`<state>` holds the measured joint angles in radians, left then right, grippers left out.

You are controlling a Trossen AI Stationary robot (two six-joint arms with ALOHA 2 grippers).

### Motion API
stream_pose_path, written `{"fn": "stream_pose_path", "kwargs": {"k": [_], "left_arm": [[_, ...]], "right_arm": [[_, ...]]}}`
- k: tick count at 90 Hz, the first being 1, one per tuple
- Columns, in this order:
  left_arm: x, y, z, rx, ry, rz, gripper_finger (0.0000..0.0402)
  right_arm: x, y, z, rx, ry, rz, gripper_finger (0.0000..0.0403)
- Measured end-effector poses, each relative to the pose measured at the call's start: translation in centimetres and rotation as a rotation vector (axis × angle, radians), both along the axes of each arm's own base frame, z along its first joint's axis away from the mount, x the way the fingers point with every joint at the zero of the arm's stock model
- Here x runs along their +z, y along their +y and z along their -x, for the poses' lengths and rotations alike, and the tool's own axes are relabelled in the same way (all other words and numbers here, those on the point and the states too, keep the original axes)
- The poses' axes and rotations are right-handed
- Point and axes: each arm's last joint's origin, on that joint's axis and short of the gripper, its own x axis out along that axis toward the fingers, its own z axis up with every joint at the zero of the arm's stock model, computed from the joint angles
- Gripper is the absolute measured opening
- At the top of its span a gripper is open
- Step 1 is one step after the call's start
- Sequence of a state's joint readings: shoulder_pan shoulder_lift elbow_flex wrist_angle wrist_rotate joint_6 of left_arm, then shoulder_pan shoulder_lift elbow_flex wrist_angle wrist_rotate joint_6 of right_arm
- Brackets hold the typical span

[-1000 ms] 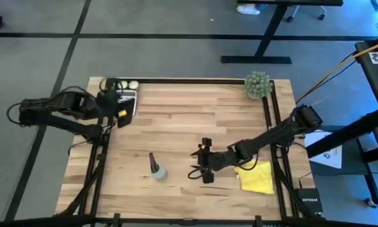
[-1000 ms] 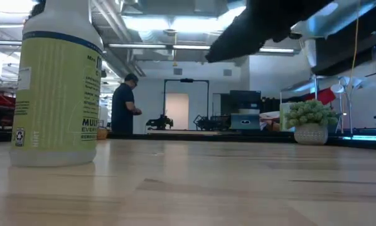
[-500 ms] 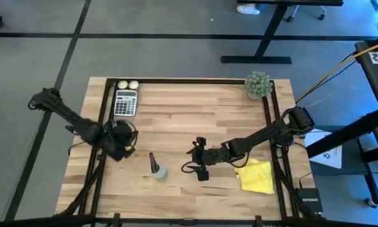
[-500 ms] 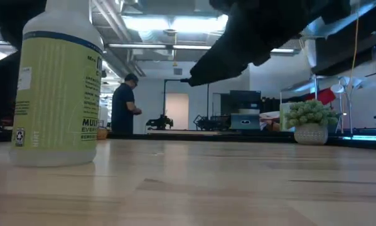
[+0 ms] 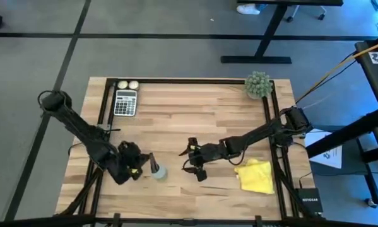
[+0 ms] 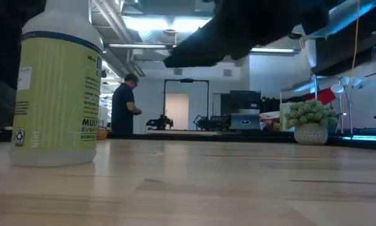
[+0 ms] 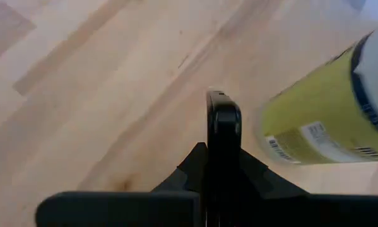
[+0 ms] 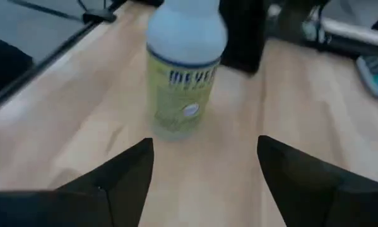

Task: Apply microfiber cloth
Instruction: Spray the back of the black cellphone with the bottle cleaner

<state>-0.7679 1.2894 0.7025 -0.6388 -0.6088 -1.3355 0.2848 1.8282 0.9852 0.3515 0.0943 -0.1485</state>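
The yellow microfiber cloth [image 5: 255,176] lies rumpled on the table near the right edge, with no gripper on it. My right gripper [image 5: 192,162] hovers open to the cloth's left and faces the spray bottle [image 8: 182,69]. My left gripper [image 5: 133,168] is just left of that bottle [image 5: 157,170]. It is shut on a thin black slab seen edge-on [image 7: 223,120], which appears to be the black smartphone. My left gripper pinches the black smartphone by its two flat faces [image 7: 223,151] between the two fingers. The slab's narrow edge sticks out past the fingertips, toward the table beside the bottle. Whether its end touches the table, I cannot tell.
A calculator [image 5: 125,102] and two small balls [image 5: 128,84] sit at the far left. A potted plant [image 5: 258,84] stands at the far right corner. Bare wood lies between the calculator, the plant and the two grippers. A person stands in the room behind [image 6: 123,103].
My left gripper has swung from the calculator at the far left toward the near edge and now stands beside the spray bottle. My right gripper has drifted toward the table's left, closer to the bottle. The cloth has stayed where it was.
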Motion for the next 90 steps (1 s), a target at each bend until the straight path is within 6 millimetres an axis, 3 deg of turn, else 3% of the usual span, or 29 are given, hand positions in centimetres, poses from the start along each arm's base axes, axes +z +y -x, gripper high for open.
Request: {"fn": "stream_pose_path", "kwargs": {"k": [22,35,63,90], "left_arm": [[-0.5,0.1,-0.4,0.077,-0.006,0.027,0.0015],[-0.5,-0.1,-0.6,0.072,-0.024,0.039,0.0015],[-0.4,-0.1,-0.8,0.037,-0.034,0.013,0.0015],[-0.3,-0.4,-1.1,-0.070,-0.018,-0.002,0.0015]], "right_arm": [[-1.4,-2.5,-2.3,0.022,-0.157,-0.007,0.0264],[-2.0,-3.7,-2.4,0.034,-0.098,-0.080,0.0264],[-2.8,-1.5,-1.2,0.106,0.081,-0.187,0.0264],[-3.3,0.6,-0.4,0.036,0.153,-0.222,0.0264]]}}
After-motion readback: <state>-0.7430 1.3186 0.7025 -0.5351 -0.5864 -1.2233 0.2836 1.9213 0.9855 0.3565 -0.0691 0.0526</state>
